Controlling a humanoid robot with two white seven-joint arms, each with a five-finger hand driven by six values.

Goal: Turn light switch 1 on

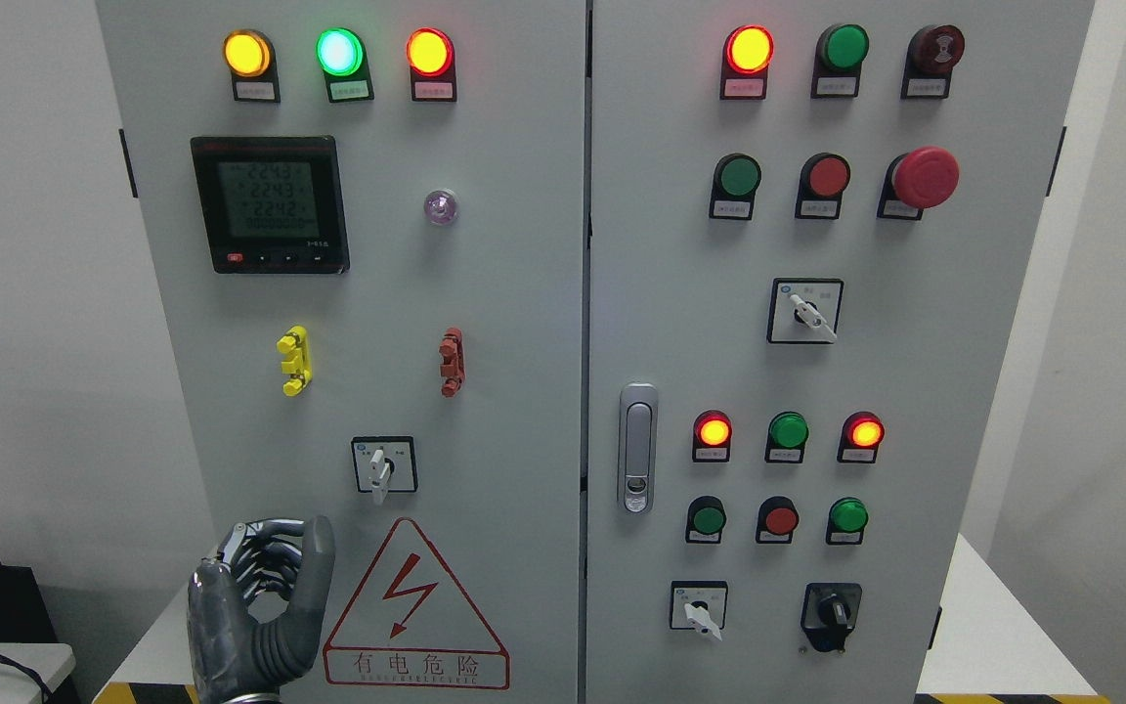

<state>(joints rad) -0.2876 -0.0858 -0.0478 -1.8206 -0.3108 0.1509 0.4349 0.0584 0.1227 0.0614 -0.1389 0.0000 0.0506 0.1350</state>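
Note:
My left hand (280,565) rises from the bottom edge at the lower left, in front of the left cabinet door (514,293). It is grey, its fingers are curled toward the palm and the thumb stands upright; it holds nothing. A white-handled rotary switch (383,467) sits on this door just above and to the right of the hand, its handle pointing down, a short gap between them. Three more rotary switches are on the right door: one mid-height (805,312), a white one (700,608) and a black one (831,613) at the bottom. My right hand does not show.
Lit pilot lamps (340,53) run along the top, with a digital meter (270,203) below them. A red mushroom stop button (923,177) juts from the right door. A door latch (637,448) sits by the centre seam. A warning triangle sticker (414,611) is right of my hand.

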